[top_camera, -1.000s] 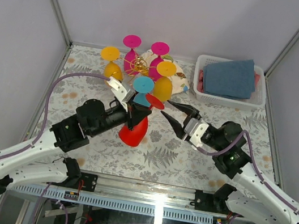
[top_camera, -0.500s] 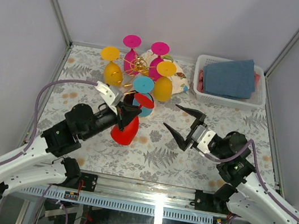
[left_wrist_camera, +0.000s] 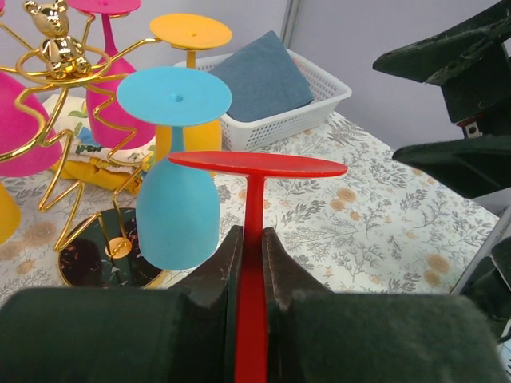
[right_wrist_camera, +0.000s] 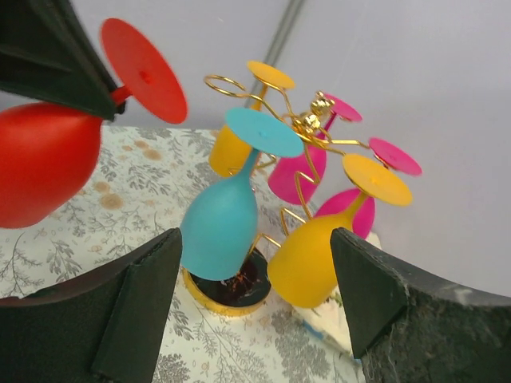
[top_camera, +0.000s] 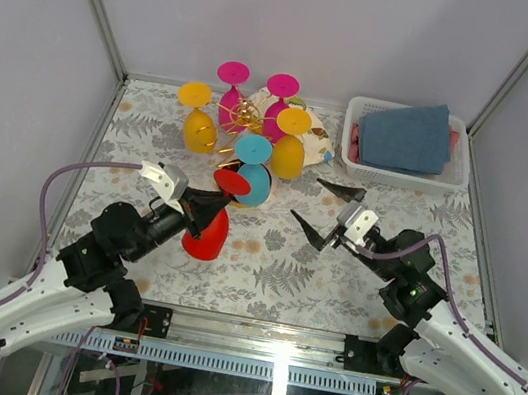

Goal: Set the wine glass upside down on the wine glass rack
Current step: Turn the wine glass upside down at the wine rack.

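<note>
Your left claw (top_camera: 209,211) is closed on the thin stem of the red glass (top_camera: 206,239); in the left wrist view the two fingers (left_wrist_camera: 214,267) press the stem from both sides, just under the flat foot. The glass is tilted: its foot points toward the rack (top_camera: 245,113) and its bowl hangs back toward the arm. It is not on the rack; it is in front of it, and from above its foot is just beside the blue glass (top_camera: 254,181). The bowl does not touch the table (top_camera: 361,285). The blue glass hangs upside down on the near side of the rack, over the round black base. Two yellow glasses (top_camera: 198,128) and two pink glasses (top_camera: 229,101) hang upside down on the other arms of the rack. Your right claw (top_camera: 306,198) has its jaws wide apart and holds nothing; it is to the right of the red glass, apart from it, and it faces the rack. A white basket (top_camera: 356,162) with a blue cloth (top_camera: 406,135) stands at the far right corner.
</note>
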